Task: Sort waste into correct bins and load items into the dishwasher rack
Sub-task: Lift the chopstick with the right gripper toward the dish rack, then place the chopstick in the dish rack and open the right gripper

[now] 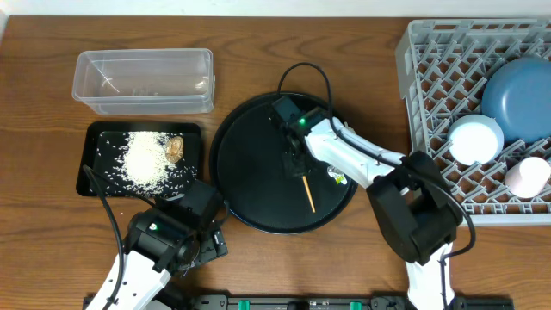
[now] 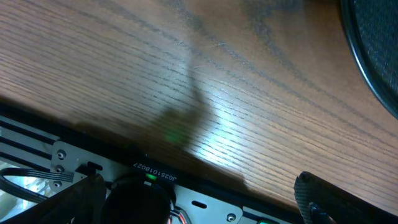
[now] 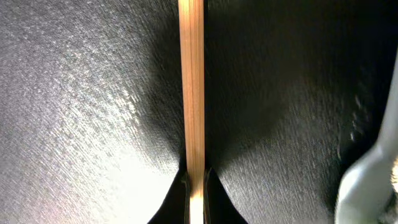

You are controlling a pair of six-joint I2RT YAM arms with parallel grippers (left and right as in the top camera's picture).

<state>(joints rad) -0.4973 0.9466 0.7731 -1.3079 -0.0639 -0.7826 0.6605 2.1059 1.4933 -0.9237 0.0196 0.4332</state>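
Observation:
A thin wooden stick [image 1: 306,191] lies on the round black tray [image 1: 250,146]. My right gripper [image 1: 295,165] reaches down onto the stick's far end. In the right wrist view its fingertips [image 3: 185,186] press both sides of the stick [image 3: 191,87], so the right gripper [image 3: 194,183] is shut on it. A small yellow-green wrapper [image 1: 337,177] lies beside the arm. White rice [image 1: 146,159] and a brownish lump [image 1: 176,149] sit in the black rectangular tray [image 1: 96,138]. The clear tub [image 1: 142,79] stands behind it. My left gripper [image 1: 205,234] hangs open over the table's front edge, holding nothing.
The grey dishwasher rack [image 1: 430,77] at the right holds a blue plate [image 1: 521,95], a white bowl [image 1: 475,138] and a pink cup [image 1: 527,176]. In the left wrist view, bare wood [image 2: 186,74], the round tray's rim [image 2: 373,56] and the arm's base plate [image 2: 205,202] show.

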